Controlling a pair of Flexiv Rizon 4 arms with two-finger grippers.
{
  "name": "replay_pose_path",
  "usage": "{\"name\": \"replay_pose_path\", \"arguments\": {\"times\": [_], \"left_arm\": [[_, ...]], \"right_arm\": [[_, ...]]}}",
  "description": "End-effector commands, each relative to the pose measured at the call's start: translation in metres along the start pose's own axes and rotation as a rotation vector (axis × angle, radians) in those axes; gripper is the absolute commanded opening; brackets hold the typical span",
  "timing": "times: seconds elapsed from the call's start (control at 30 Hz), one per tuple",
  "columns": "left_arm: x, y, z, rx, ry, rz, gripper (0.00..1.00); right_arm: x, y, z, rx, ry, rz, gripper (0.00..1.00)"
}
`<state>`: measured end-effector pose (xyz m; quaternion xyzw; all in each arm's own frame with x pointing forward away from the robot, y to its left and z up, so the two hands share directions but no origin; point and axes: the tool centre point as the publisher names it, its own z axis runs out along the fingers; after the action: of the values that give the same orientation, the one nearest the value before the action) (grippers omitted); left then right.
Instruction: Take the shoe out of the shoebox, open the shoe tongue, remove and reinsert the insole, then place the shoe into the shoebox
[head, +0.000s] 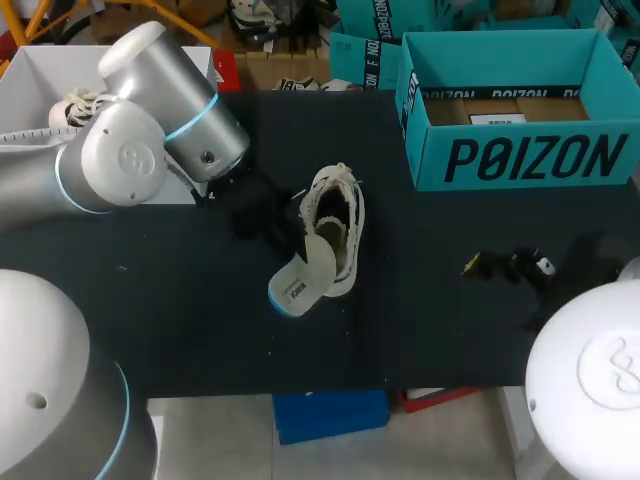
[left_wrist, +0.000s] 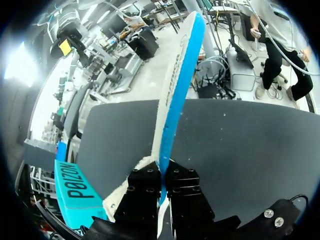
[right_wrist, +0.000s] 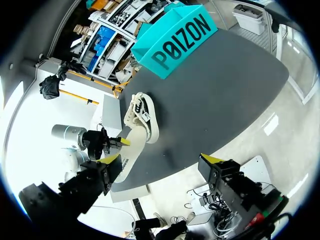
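Observation:
A white knit shoe (head: 342, 215) lies on the dark table (head: 200, 320), left of the open teal shoebox (head: 520, 160). A white insole with a blue edge (head: 303, 277) sticks out of the shoe's opening toward the table's front edge. My left gripper (head: 296, 228) is shut on the insole; in the left wrist view the insole (left_wrist: 176, 90) runs edge-on out from between the black fingers (left_wrist: 147, 190). My right gripper (head: 505, 265) hangs open over the table's right front, holding nothing. The right wrist view shows its gripper (right_wrist: 162, 159) wide open, with shoe (right_wrist: 143, 116) and shoebox (right_wrist: 180, 35) far ahead.
A white bin (head: 35, 85) at the back left holds another white shoe (head: 72, 108). More teal boxes (head: 362, 58) stand behind the table's far edge. The shoebox holds brown cardboard inserts (head: 505, 108).

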<state>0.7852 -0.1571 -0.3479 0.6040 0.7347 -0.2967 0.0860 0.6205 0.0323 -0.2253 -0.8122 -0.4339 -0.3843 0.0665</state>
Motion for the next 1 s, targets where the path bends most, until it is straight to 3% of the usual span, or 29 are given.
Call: {"name": "replay_pose_path", "arguments": {"times": [0.03,0.37,1.0], "left_arm": [[-0.011,0.004,0.007,-0.028,0.027,0.006,0.0],[-0.018,0.017,0.012,-0.071,0.008,-0.01,0.0],[-0.009,0.047,0.018,-0.145,-0.051,-0.083,0.0]], "right_arm": [[-0.006,0.001,-0.002,0.088,0.013,0.013,1.0],[-0.006,0.001,-0.002,0.088,0.013,0.013,1.0],[-0.006,0.001,-0.002,0.088,0.013,0.013,1.0]]}}
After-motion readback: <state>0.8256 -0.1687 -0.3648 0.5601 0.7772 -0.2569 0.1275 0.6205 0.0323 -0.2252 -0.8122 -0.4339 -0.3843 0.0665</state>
